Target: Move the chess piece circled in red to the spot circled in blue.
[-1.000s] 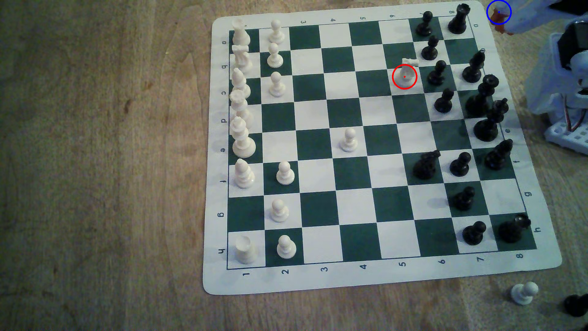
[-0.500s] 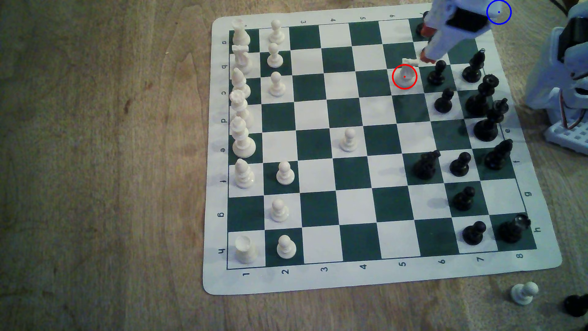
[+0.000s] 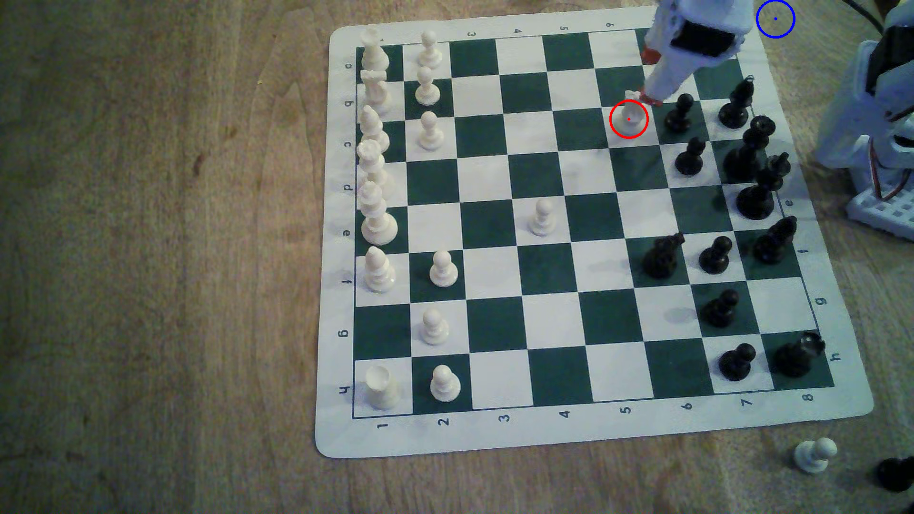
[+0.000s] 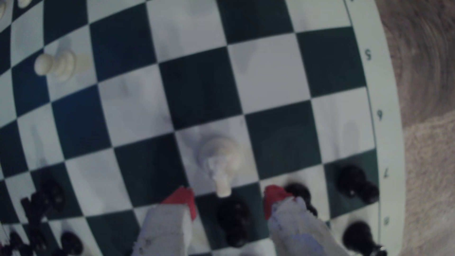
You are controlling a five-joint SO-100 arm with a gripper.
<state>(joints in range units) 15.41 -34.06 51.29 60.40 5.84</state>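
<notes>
The chess piece circled in red, a white knight [image 3: 629, 118], stands upright on a white square near the board's far right in the exterior view. My gripper [image 3: 650, 76] hovers just beyond it, open, and one red fingertip [image 3: 652, 99] sits close to the knight's head. In the wrist view the knight [image 4: 221, 157] lies just ahead of the gap between the red fingertips [image 4: 182, 200], and the gripper [image 4: 229, 200] holds nothing. The spot circled in blue [image 3: 775, 19] is on bare wood past the board's far right corner.
Black pawns [image 3: 680, 113] [image 3: 690, 155] stand one square to the exterior view's right of the knight. One black pawn [image 4: 234, 221] sits below the open fingers. The arm's base [image 3: 885, 148] is at the right edge. A white pawn [image 3: 813, 454] lies off the board.
The arm has swung from the blue ring's area over the board's far right corner toward the knight. Its fingers are now spread beside the knight's head.
</notes>
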